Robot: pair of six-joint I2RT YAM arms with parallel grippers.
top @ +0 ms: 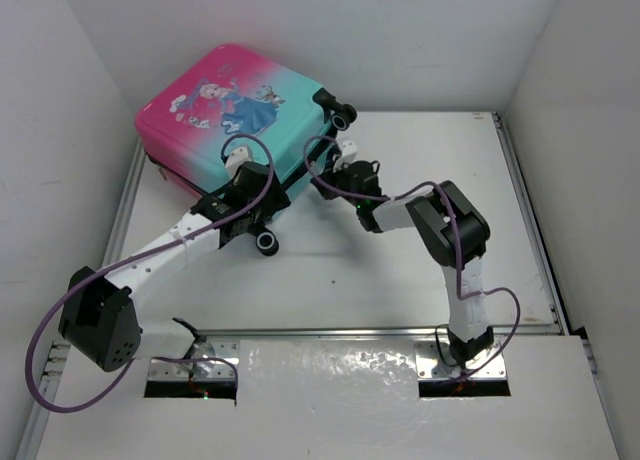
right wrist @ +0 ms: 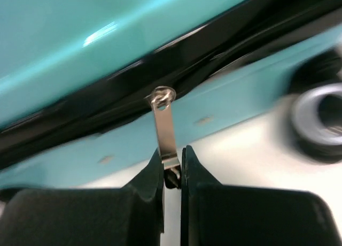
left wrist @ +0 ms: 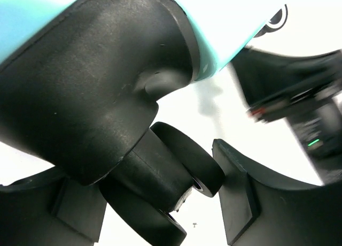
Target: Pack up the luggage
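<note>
The luggage lies flat and closed at the back left, pink-to-teal with a cartoon princess on top. My left gripper is at its near corner. In the left wrist view its fingers stand on either side of a black twin caster wheel and touch it on both sides. My right gripper is at the teal side of the luggage. There it is shut on the silver zipper pull, which hangs from the dark zipper line.
White walls close in the table on three sides. A second wheel sticks out at the luggage's far right corner. A raised white shelf with the arm bases runs along the near edge. Purple cables loop beside both arms.
</note>
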